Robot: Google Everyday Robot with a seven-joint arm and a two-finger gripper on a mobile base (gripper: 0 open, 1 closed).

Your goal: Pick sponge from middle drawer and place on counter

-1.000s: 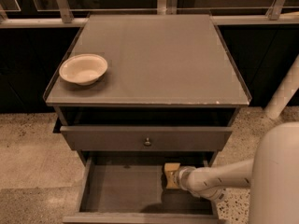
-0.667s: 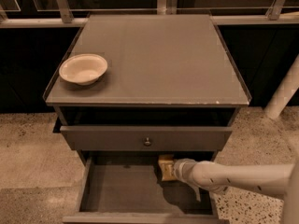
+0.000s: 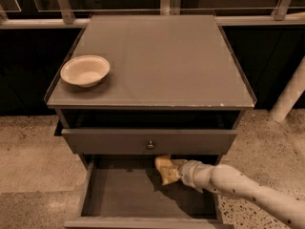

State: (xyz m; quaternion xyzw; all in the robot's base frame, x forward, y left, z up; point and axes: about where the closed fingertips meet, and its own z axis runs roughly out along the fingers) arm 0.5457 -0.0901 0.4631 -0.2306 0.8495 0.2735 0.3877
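While the middle drawer (image 3: pixel 125 197) stands pulled out at the bottom of the cabinet, the robot's pale arm (image 3: pixel 240 189) reaches in from the lower right, crossing over the drawer's right wall. At its end the white gripper (image 3: pixel 165 169) sits in the back part of the drawer, just below the grey drawer front (image 3: pixel 109 141) with the small round knob (image 3: pixel 150 145), a little to the right of that knob. It casts a dark shadow onto the drawer's flat floor. Whether the gripper is open, closed or clamped on something cannot be told from this view. The sponge cannot be told apart from the yellow shape of the gripper, so its exact place stays unclear; no pale-yellow block lies on the counter (image 3: pixel 167 61). That grey top carries only a shallow cream bowl (image 3: pixel 85 70), which stands upright near its left edge toward the front corner, well apart from the gripper. Under the counter's front rim runs a dark open gap above the knobbed front. Speckled flooring (image 3: pixel 28 149) surrounds the cabinet, and a white post (image 3: pixel 290 92) leans at the right.
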